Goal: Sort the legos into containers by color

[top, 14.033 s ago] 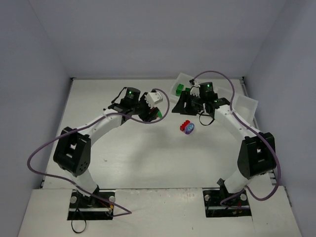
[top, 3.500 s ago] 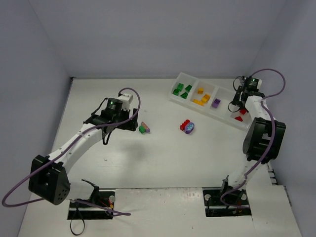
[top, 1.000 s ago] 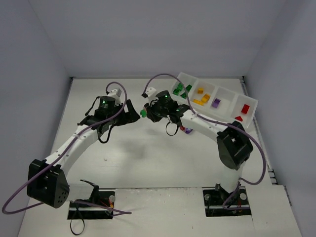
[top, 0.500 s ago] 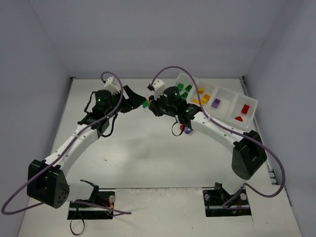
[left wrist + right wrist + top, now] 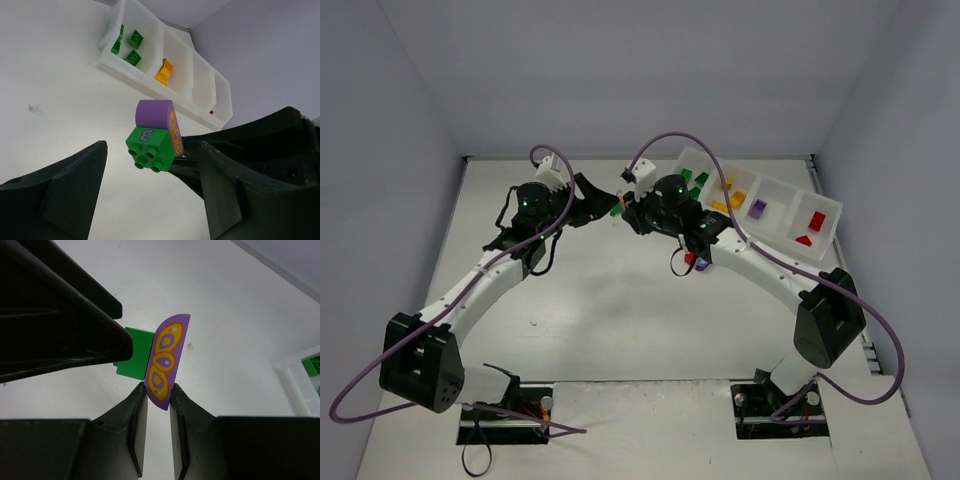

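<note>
R gripper [image 5: 158,392] is pressed together on the bottom edge of the purple butterfly piece [image 5: 166,357], a thin pinch w/ little pad overlap. A green brick [image 5: 135,352] is stuck to that piece's flat side. The pair hangs above the table [image 5: 225,315], left of the tray [image 5: 121,70]. L gripper [image 5: 152,147] stands spread, one finger each side of the pair, and does not look to be gripping it.

Risks: if L closes off-centre or pulls at an angle, the purple piece could twist out of R's shallow pinch and the pair would drop (prob. onto the table, not into a compartment). L could also clamp both pieces instead of the green only, so nothing separates. The 2 arms' fingers are v. close, so a bump is possible.

Views: R wrist shows the pinch and an L finger [image 5: 75,340] by the green brick, and L's other finger behind. L wrist shows both L fingers apart, the studs, sorted green bricks [image 5: 134,40] and an orange one [image 5: 164,72]. Only the top view shows a purple brick [image 5: 757,208] and red ones [image 5: 814,221] in the far compartments, plus loose pieces [image 5: 692,261] under R arm.
</note>
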